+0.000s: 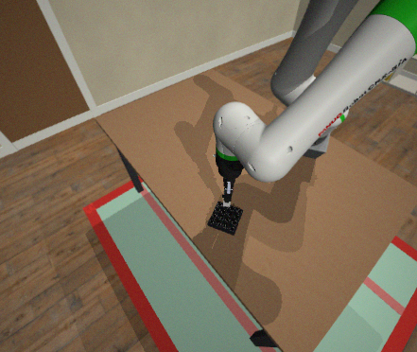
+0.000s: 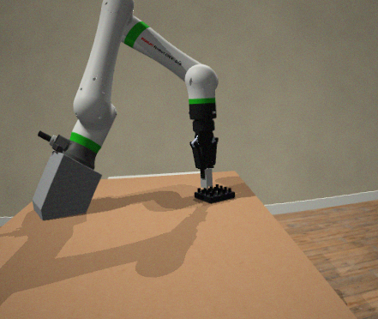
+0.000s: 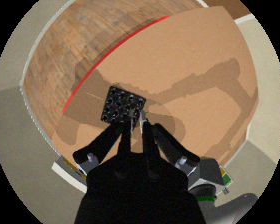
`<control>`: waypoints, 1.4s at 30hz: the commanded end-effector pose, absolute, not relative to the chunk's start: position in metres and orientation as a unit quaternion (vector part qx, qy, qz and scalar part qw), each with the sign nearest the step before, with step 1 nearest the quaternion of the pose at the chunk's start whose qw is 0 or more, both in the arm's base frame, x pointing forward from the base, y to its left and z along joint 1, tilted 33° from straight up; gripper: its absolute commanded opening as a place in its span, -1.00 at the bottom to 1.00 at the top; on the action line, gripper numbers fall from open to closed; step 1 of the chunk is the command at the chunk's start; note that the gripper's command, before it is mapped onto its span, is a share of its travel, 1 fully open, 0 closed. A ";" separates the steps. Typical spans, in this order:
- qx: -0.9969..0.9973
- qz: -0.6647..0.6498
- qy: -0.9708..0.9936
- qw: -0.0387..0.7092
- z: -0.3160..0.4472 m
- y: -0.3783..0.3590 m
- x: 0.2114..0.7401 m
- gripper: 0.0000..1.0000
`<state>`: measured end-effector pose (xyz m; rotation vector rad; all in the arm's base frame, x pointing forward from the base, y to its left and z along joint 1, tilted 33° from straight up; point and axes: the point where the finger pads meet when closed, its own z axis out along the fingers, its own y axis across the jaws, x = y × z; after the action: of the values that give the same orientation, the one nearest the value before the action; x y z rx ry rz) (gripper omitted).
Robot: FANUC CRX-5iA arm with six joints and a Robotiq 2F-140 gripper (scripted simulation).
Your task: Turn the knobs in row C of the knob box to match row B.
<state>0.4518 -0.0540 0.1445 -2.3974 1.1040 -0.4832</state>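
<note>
The knob box (image 1: pixel 225 218) is a small black square box with rows of small knobs. It stands on the brown table near the table's edge, and shows in the exterior view (image 2: pixel 214 194) and in the wrist view (image 3: pixel 124 106). My gripper (image 1: pixel 227 203) points straight down over the box's edge nearest the arm, with its fingertips (image 2: pixel 207 184) at about knob height. The fingers stand close together with a narrow gap, and I see nothing held between them. The knob marks, names and white lines are too small to read.
The arm's grey base (image 2: pixel 63 184) stands on the table at the far side. The table edge runs close beside the box, with a red-bordered green floor mat (image 1: pixel 172 284) below it. Arm shadows fall across the table.
</note>
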 end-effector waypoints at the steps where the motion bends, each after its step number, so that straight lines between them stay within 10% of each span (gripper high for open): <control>1: -0.870 -0.176 0.401 0.227 0.143 -0.053 0.453 -0.77; 42: -0.870 -0.176 0.401 0.227 0.137 -0.052 0.456 -0.77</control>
<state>0.4563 -0.0514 0.1369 -2.3974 1.1040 -0.4832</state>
